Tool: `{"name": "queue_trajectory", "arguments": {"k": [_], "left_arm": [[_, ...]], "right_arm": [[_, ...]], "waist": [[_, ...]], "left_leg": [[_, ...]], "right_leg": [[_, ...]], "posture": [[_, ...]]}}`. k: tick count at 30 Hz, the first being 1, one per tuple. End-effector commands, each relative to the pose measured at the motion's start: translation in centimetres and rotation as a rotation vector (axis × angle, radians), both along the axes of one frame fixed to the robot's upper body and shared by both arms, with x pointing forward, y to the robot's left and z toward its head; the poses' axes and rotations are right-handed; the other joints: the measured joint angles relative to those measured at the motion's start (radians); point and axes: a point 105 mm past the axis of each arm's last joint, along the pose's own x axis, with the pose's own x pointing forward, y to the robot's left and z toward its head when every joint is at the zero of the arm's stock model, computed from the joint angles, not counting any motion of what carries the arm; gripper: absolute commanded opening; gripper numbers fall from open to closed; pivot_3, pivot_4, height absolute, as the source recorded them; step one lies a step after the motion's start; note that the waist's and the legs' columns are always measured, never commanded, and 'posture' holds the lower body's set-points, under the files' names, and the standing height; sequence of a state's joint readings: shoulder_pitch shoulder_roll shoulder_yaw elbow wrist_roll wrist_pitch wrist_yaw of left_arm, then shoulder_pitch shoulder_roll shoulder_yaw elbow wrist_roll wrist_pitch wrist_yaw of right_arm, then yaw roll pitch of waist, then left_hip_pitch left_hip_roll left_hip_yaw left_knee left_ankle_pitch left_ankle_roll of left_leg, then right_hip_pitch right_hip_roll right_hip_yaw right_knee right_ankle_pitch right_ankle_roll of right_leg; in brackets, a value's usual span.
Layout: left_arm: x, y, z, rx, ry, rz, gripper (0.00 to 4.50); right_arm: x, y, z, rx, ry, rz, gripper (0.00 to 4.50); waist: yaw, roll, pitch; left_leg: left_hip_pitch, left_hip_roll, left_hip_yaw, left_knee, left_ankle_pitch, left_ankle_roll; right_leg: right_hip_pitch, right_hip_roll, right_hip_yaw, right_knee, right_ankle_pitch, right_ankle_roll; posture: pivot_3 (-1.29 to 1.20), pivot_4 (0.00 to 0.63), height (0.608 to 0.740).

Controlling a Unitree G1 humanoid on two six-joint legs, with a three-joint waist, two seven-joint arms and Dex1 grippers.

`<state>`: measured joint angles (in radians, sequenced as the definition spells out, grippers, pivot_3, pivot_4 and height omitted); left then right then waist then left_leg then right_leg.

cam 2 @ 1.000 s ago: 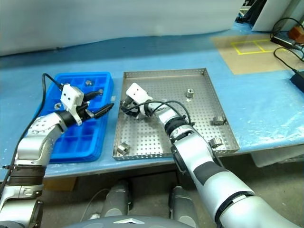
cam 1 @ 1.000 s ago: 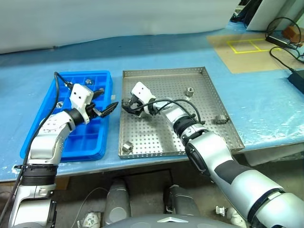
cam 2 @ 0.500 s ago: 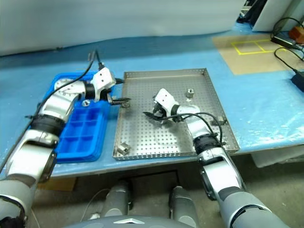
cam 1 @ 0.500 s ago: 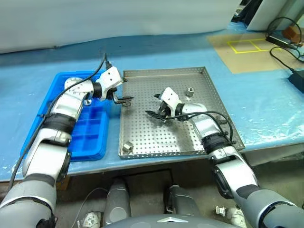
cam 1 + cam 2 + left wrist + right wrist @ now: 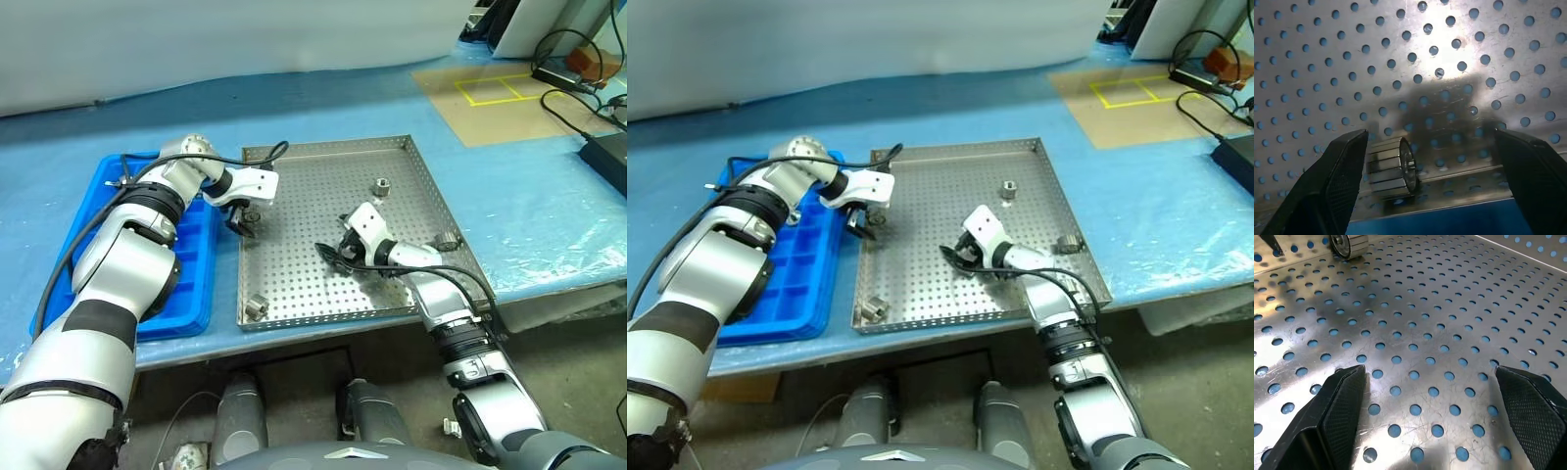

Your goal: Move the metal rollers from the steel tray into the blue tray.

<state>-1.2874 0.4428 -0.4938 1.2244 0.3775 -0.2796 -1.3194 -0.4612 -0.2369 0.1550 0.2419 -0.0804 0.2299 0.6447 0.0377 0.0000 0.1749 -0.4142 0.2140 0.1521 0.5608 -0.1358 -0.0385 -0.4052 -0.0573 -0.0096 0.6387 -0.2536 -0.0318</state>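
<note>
The steel tray [image 5: 411,166] lies in the middle of the table, the blue tray [image 5: 186,304] against its left side. My left gripper [image 5: 245,223] points down, open, at the steel tray's left rim, with a metal roller [image 5: 1391,169] lying on its side between the fingers, close to one fingertip [image 5: 1352,152] and not gripped. My right gripper [image 5: 333,251] is open and low over bare perforated steel mid-tray. Four other rollers rest in the steel tray: at the back [image 5: 380,186], by the right rim [image 5: 448,241], in the front left corner [image 5: 257,305] and near the front right corner, the last hidden by my right arm.
A blue cloth covers the table [image 5: 549,206]. A tan mat with a yellow square [image 5: 490,93] lies at the back right, with black cables and a box [image 5: 607,147] at the far right. The table's front edge runs just before both trays.
My left gripper has swung from over the blue tray to the steel tray's left rim and tipped down over a roller. My right gripper has drawn back from that rim to mid-tray.
</note>
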Motion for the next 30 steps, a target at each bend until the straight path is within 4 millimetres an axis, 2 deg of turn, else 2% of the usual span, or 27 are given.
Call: {"name": "queue_trajectory", "arguments": {"k": [1,6,11,19,30], "left_arm": [[0.6,0.4,1.0,0.02,-0.036,0.033,4.35],[1.5,1.4,1.2,0.035,-0.08,0.127,4.35],[2.0,2.3,0.5,0.069,-0.097,0.207,4.35],[1.8,3.6,-1.4,0.128,-0.079,0.265,4.35],[1.4,5.3,-2.7,0.143,-0.033,0.372,4.35]], "right_arm": [[-0.1,0.0,1.0,0.009,-0.041,-0.004,4.46],[-0.2,-0.3,0.5,0.006,-0.034,-0.026,4.46],[-0.7,-0.1,0.0,0.003,-0.028,-0.027,4.46],[-1.0,0.4,-0.7,0.009,-0.017,-0.019,4.46],[-1.3,0.6,-1.4,0.004,-0.003,-0.009,4.46]], "waist": [[-0.001,0.0,0.0],[-0.005,0.0,0.0],[-0.018,0.0,0.0],[-0.028,0.0,0.0],[-0.048,0.0,0.0]], "left_leg": [[0.0,0.0,0.0,0.0,0.0,0.0],[0.002,0.0,0.0,0.0,0.0,0.0],[0.004,0.0,0.0,0.0,0.0,0.0],[0.006,0.0,0.001,-0.001,0.0,0.0],[0.009,0.0,0.002,-0.004,0.0,0.001]], "right_leg": [[0.0,0.0,0.0,0.0,0.0,0.0],[0.001,0.0,0.0,0.0,-0.001,-0.002],[0.004,0.0,0.0,0.0,-0.001,-0.002],[0.005,0.0,0.002,0.0,-0.001,-0.002],[0.007,0.001,0.003,-0.002,-0.001,-0.002]], "posture": [[-0.32,0.15,0.74],[-0.32,0.15,0.74],[-0.32,0.15,0.74],[-0.29,0.15,0.74],[-0.27,0.15,0.74]]}}
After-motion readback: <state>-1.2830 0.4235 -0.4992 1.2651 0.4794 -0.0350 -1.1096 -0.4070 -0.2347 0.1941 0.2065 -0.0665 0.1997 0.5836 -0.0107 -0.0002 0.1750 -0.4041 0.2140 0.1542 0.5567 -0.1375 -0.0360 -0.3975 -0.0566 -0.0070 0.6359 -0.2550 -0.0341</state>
